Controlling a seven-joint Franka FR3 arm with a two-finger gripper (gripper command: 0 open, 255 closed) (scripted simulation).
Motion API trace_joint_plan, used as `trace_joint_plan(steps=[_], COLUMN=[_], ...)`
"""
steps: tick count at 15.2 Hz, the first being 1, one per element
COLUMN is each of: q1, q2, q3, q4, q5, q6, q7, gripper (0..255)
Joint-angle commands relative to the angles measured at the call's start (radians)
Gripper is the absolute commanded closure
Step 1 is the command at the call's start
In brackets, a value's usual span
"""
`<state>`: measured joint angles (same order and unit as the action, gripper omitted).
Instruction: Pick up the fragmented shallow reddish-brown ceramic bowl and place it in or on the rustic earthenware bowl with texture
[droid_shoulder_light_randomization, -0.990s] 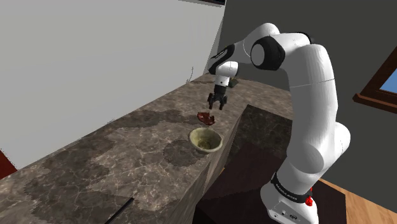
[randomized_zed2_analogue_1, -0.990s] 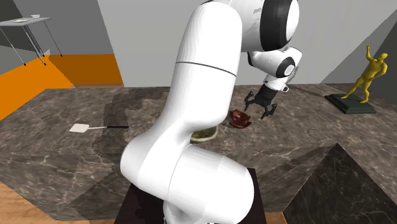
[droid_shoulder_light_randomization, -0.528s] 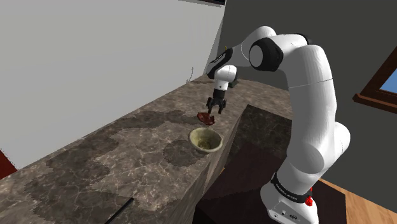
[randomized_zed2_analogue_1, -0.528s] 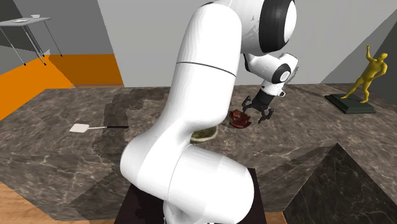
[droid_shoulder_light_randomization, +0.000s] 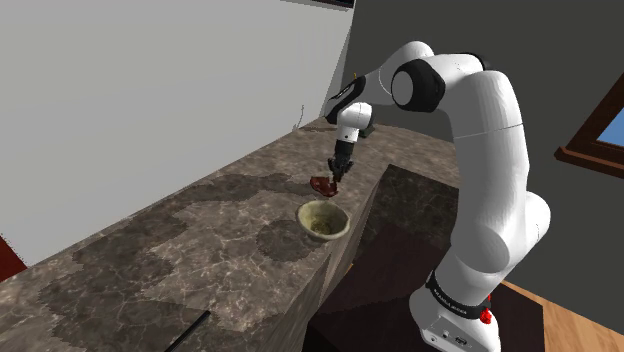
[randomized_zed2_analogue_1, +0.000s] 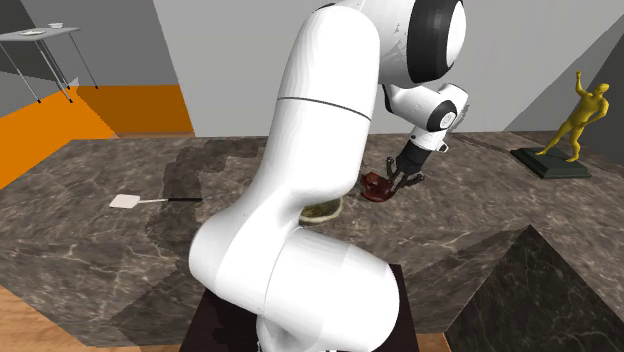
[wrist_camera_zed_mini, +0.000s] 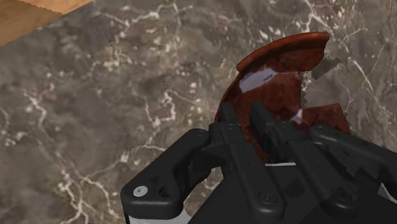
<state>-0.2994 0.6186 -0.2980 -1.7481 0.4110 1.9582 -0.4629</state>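
Evidently the all-black two-finger gripper (wrist_camera_zed_mini: 245, 122) had drawn its fingers (wrist_camera_zed_mini: 228, 121) close together across a wall of the shallow, glossy, reddish-brown broken bowl (wrist_camera_zed_mini: 280, 71). A thin strip of that wall showed between them, so I judged it clamped on the piece rather than merely standing beside it. The broken bowl lay on the dark brown marbled stone counter (droid_shoulder_light_randomization: 200, 240), near the pale, rough-textured earthenware bowl (droid_shoulder_light_randomization: 323, 220) and beyond it as seen from the stand.

As for handling, the broken bowl looked stiff, brittle and probably light. Its shiny glaze suggested a slippery surface. Whole sections of its side were missing, leaving jagged edges, so its weight would likely sit off-centre and it might pivot between the pads once lifted. The sound arc of rim, where the wall ran unbroken, seemed the better place to take hold. A pinch near a ragged edge risked chipping or a slip. A gentle squeeze and a slow lift appeared wise.

Much was hard to make out. In the wrist view the gripper's own body covered the near part of the broken bowl, so exactly where the pads met the wall stayed hidden. Whether its base touched the counter could not be told. In the second exterior view the white arm (randomized_zed2_analogue_1: 300, 180) cut off part of the earthenware bowl.
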Motion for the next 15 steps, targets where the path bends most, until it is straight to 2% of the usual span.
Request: trace_joint_plan(steps=[1, 7, 8, 11, 13, 15], q1=[0.000, 0.000, 0.000, 0.185, 0.299, 0.315], q2=[0.000, 0.000, 0.000, -0.065, -0.060, -0.052], q3=[0.000, 0.000, 0.000, -0.081, -0.127, -0.133], q4=[0.000, 0.000, 0.000, -0.116, -0.128, -0.134], q5=[0.000, 0.000, 0.000, -0.087, -0.141, -0.142], q6=[0.000, 0.000, 0.000, 0.067, 0.056, 0.063], q7=[0.000, 0.000, 0.000, 0.402, 0.679, 0.710], gripper=[255, 255, 0, 0, 0, 0])
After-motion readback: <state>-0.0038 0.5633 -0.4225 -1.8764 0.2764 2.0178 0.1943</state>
